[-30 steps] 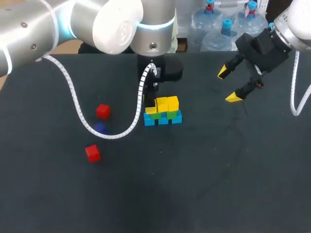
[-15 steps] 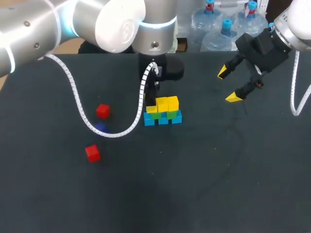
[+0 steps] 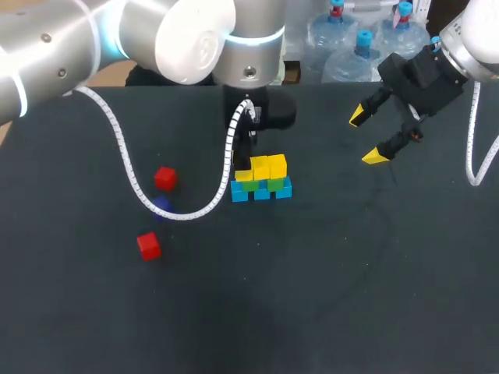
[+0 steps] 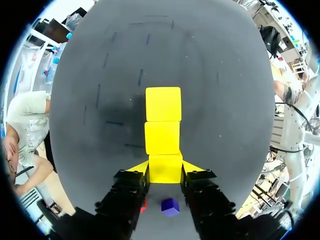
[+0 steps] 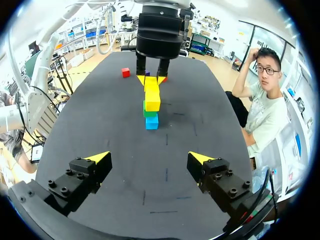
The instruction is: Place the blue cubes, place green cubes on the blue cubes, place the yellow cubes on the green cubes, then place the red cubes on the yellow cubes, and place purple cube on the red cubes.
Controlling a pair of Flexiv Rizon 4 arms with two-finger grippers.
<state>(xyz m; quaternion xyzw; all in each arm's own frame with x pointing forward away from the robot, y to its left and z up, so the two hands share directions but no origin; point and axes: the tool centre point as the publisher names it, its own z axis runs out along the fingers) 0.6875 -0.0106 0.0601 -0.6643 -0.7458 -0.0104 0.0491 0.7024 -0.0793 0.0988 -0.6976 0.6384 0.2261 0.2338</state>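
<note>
Clamping the end yellow cube [image 3: 243, 175] from two sides, the left gripper [image 4: 165, 169] sits at the 9 o'clock end of the stack in the head view. Its yellow tips lie flat against the cube's faces with no gap that I can see. In the left wrist view that cube lines up with the other yellow cubes [image 4: 163, 120], and the three run straight ahead of the gripper as one row. Under them lie the green cubes [image 3: 261, 185] and, on the black table [image 3: 351, 296], the blue cubes [image 3: 262, 192]. The row's long axis runs 3 to 9 o'clock in the head view.

The yellow layer reads as complete, so I judge the next step is to let go and fetch red. Both reds lie on the left arm's side. The nearer red cube [image 3: 164, 178] is at 9 o'clock from the stack, and the farther red cube [image 3: 149, 245] is at about 8 o'clock, well apart from the first. The purple cube [image 3: 161, 206] sits between them, partly hidden by the left arm's white cable [image 3: 125, 167].

The right gripper [image 3: 365, 137] hangs at 2 o'clock from the stack with its fingers spread wide, holding nothing. It is well away from the reds, so the left arm is the nearer. Both reds look like small, plain, sharp-edged blocks lying flat with room around them.
</note>
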